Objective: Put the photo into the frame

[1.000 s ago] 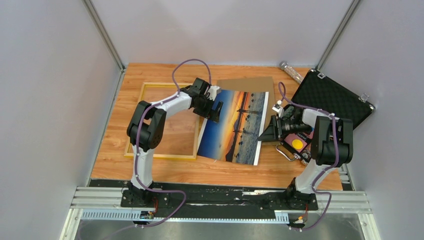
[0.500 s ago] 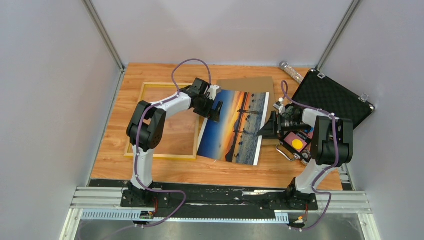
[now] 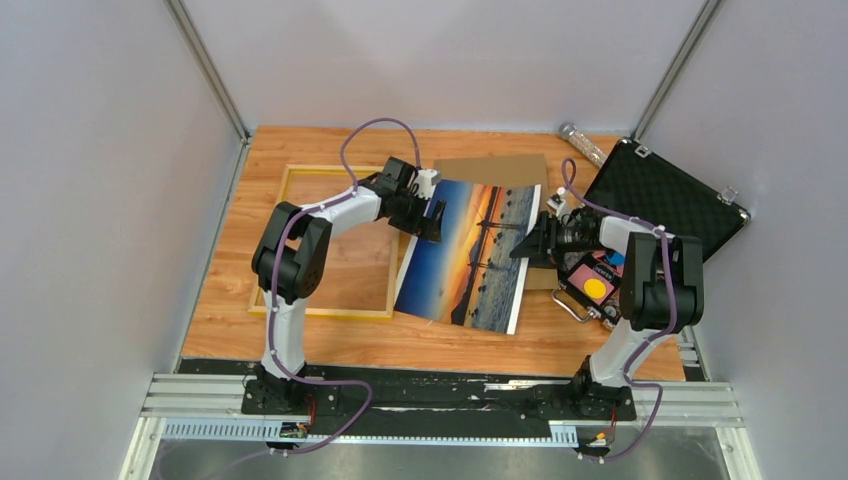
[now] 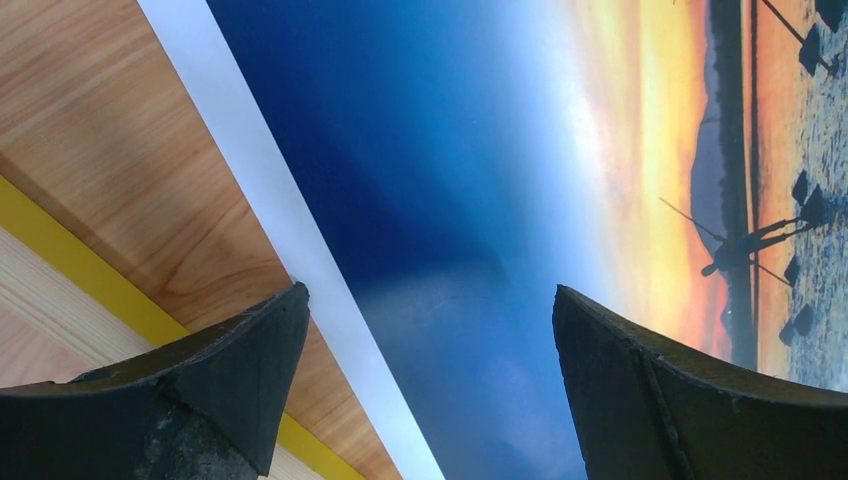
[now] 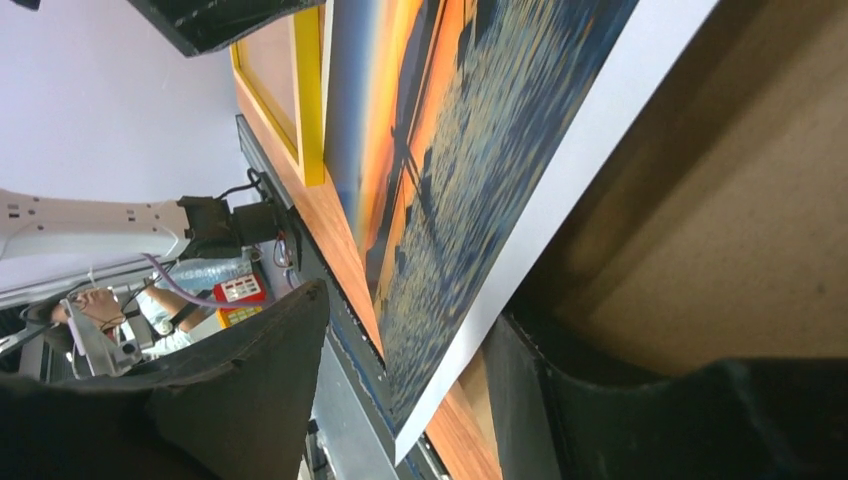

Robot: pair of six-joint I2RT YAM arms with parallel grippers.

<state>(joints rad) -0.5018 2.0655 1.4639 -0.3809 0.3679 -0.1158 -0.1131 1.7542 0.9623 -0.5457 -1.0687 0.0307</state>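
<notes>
Photo (image 3: 470, 255) lies face up mid-counter, outside the frame (image 3: 330, 312). Its left edge runs just beside the frame's right rail; touching or not, cannot tell. Its far right part rests over a brown board (image 3: 495, 167).

Progress, as judged:
- Frame lies flat on the left of the counter (image 3: 480, 345), opening bare, wood showing through. Nothing seated in it.
- Photo not yet lifted clear or moved across. Task looks early: the pick-up is being set up, with transfer and seating all left to do.

Hands:
- Left hand (image 4: 430, 300) spread wide, poised over the photo's far left corner, blue sky between its fingers. Holds nothing.
- Right hand (image 5: 410, 315) at the photo's right edge, partly spread. The white border runs through the gap, one finger over the picture side, the other on the board side. No pinch visible.

Hard to make out:
- Whether the right edge is raised off the board; the right wrist view hints at a tilt, not certain.
- Most of the board, covered by the photo.
- A pink item (image 3: 595, 285) under the right arm, near the open black case (image 3: 660, 200); unidentified.
- Frame's far right corner, behind the left arm.
</notes>
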